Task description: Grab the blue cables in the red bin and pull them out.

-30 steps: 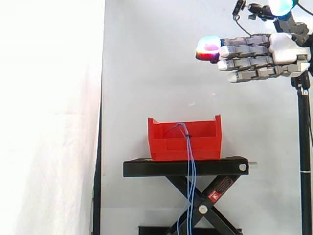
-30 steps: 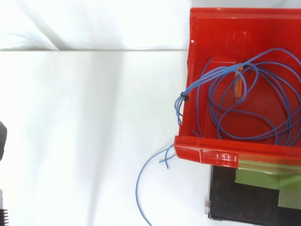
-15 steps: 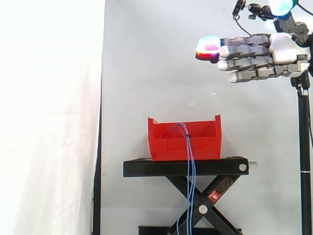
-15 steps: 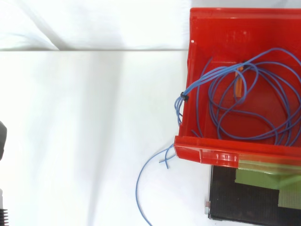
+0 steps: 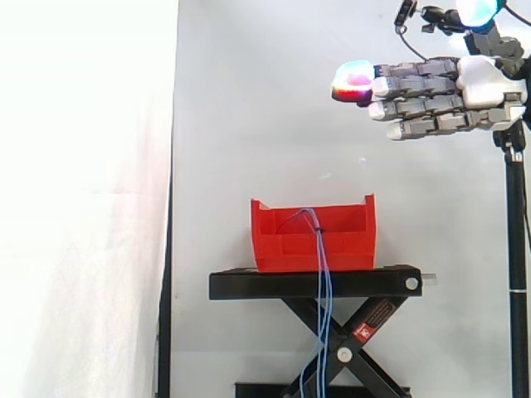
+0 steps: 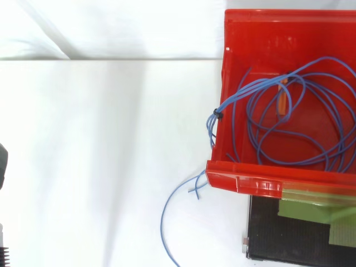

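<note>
The hand [image 5: 452, 89] is seen high in the side view, well above the red bin [image 5: 311, 242] and off beyond its right end. Its fingers are stretched out straight and level, pointed toward the view's left. Nothing is held between them, and a fingertip [image 5: 353, 81] at the front glows white and magenta.

The red bin is set on the top plate of the black stand [image 5: 249, 284], between the plate's left and right edges and somewhat nearer the left one. The blue cables [image 5: 323, 278] are laid mostly inside the bin. In the top view they are seen coiled in wide, overlapping loops across its floor. A small orange piece [image 6: 283, 101] is seen among the loops.

Several strands are gathered by a small black tie [image 6: 216, 115] at the rim of one long wall and carried over it. From there they are hung down past the stand's front edge, between its crossed legs. One loose end is curled just outside the bin's corner in the top view.
</note>
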Robot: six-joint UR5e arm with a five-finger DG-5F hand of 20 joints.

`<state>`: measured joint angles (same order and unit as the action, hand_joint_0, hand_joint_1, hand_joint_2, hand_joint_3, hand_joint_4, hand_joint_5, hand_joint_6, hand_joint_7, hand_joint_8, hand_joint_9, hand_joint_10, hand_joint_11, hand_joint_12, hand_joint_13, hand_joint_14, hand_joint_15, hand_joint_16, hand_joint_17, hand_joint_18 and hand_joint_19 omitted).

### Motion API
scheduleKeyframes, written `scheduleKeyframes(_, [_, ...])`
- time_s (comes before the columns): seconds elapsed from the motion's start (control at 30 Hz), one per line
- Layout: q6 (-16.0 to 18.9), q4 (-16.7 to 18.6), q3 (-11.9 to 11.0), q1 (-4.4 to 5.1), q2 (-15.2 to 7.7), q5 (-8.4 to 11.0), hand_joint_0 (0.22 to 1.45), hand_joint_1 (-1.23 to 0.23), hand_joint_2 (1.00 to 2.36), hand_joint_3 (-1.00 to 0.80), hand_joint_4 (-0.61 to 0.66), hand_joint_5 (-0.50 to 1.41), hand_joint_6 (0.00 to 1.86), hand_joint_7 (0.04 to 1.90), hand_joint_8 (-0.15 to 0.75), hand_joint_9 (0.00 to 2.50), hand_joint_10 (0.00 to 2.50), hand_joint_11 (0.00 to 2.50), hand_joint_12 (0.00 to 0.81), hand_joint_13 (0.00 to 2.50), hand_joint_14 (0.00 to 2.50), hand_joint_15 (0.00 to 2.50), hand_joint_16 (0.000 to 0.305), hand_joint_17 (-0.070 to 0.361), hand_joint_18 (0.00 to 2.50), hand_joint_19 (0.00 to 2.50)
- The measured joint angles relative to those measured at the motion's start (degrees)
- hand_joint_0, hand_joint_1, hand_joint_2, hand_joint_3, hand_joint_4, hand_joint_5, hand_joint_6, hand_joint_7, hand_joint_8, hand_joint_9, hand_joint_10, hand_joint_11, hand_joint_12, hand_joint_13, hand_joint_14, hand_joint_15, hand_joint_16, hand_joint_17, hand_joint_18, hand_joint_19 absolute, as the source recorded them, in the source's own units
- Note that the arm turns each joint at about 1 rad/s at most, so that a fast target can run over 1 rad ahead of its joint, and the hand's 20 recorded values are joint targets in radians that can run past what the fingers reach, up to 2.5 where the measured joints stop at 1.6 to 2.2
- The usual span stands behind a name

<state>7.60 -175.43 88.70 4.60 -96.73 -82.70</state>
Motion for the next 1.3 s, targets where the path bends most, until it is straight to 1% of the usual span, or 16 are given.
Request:
scheduleKeyframes(0.97, [0.0, -0.1, 0.0, 0.03, 0.0, 0.11, 0.78, -0.84, 1.0, -1.0, 0.12, 0.19, 0.0, 0.09, 0.156, 0.5, 0.0, 0.0, 0.167, 0.22, 0.0, 0.0, 0.018, 0.04, 0.02, 0.05])
scheduleKeyframes(1.2, [-0.1, -2.1, 0.0, 0.14, 0.0, 0.06, 0.78, -0.84, 1.0, -1.0, 0.12, 0.19, 0.0, 0.09, 0.157, 0.5, 0.0, 0.0, 0.171, 0.23, 0.0, 0.0, 0.019, 0.042, 0.03, 0.07])
scheduleKeyframes(1.23, [-0.2, -2.2, 0.0, 0.2, 0.0, 0.06, 0.78, -0.84, 1.0, -1.0, 0.12, 0.19, 0.0, 0.09, 0.158, 0.5, 0.0, 0.01, 0.19, 0.24, 0.0, 0.01, 0.02, 0.045, 0.04, 0.08])
scheduleKeyframes(1.3, [-0.6, -2.3, 0.0, 0.37, 0.0, 0.07, 0.78, -0.84, 1.0, -1.0, 0.12, 0.19, 0.0, 0.09, 0.164, 0.51, 0.0, 0.02, 0.193, 0.25, 0.0, 0.01, 0.021, 0.047, 0.04, 0.1])
